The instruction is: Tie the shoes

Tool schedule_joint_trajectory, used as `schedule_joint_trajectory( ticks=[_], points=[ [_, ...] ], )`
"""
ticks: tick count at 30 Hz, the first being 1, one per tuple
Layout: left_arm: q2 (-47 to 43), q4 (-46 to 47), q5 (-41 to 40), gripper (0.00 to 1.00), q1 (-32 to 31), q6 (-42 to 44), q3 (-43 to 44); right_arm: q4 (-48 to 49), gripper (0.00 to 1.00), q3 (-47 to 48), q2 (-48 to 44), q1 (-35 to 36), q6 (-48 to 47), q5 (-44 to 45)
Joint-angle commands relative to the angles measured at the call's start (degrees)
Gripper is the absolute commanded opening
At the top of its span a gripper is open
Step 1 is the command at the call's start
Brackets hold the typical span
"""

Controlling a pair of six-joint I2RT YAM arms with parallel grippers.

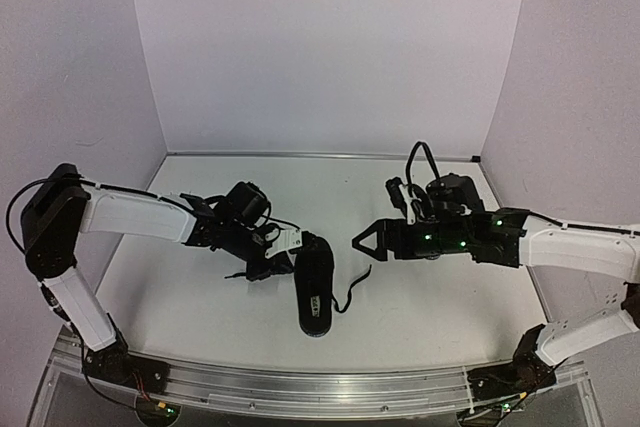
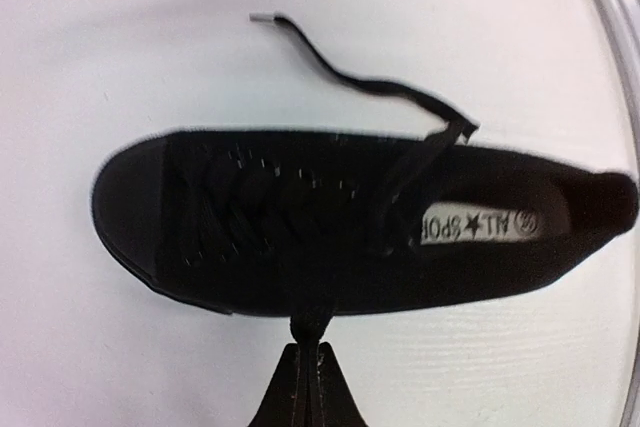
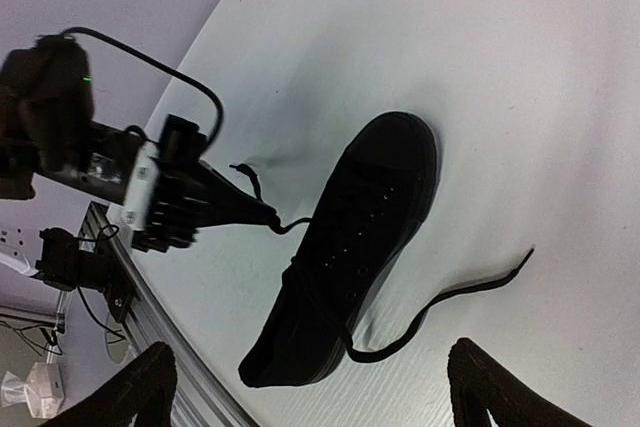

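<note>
Lying lengthwise on the bench point(image 1: 430, 307), the shoe point(image 1: 315, 292) points its toe at the far wall point(image 1: 320, 47), heel toward the near edge. Left of the shoe, the left end effector point(image 2: 305, 345) is pinched closed on one lace point(image 3: 285, 224). Right of the shoe, the right end effector point(image 1: 360, 247) hangs wide open, empty.

L hand point(image 1: 280, 263) at shoe point(image 1: 315, 297) — R hand point(image 1: 361, 247) wide

Bright, even light; L-wrist sharp.
</note>
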Motion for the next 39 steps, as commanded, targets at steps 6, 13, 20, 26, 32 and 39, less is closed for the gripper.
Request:
schedule_joint_trajectory(
  ticks=[6, 13, 20, 26, 32, 39],
  points=[
    [-6.05, 16.56, 4.10, 0.00, -2.33, -9.53, -5.27, 10.11, 0.62, 2.07, 9.44, -0.21, -0.01, -10.36],
    [-7.06, 24.78, 3.51, 0.00, -3.06, -12.89, -8.88, 17.34, 0.50, 3.75, 15.48, 0.01, 2.37, -16.04],
    [-7.50, 27.47, 3.19, 0.00, -3.53, -13.56, -9.22, 21.85, 0.44, 6.03, 21.33, 1.38, 4.27, -18.18],
    [-7.09, 27.85, 3.23, 0.00, -4.22, -13.60, -8.51, 23.30, 0.39, 8.19, 24.34, 2.23, 5.13, -18.53],
    [-7.47, 27.97, 3.14, 0.00, -4.61, -13.28, -8.53, 23.42, 0.29, 8.61, 25.60, 2.29, 5.69, -17.93],
    [-7.92, 28.19, 2.82, 0.00, -4.69, -13.34, -8.93, 23.18, 0.26, 8.26, 26.70, 2.24, 6.93, -16.73]
  ],
)
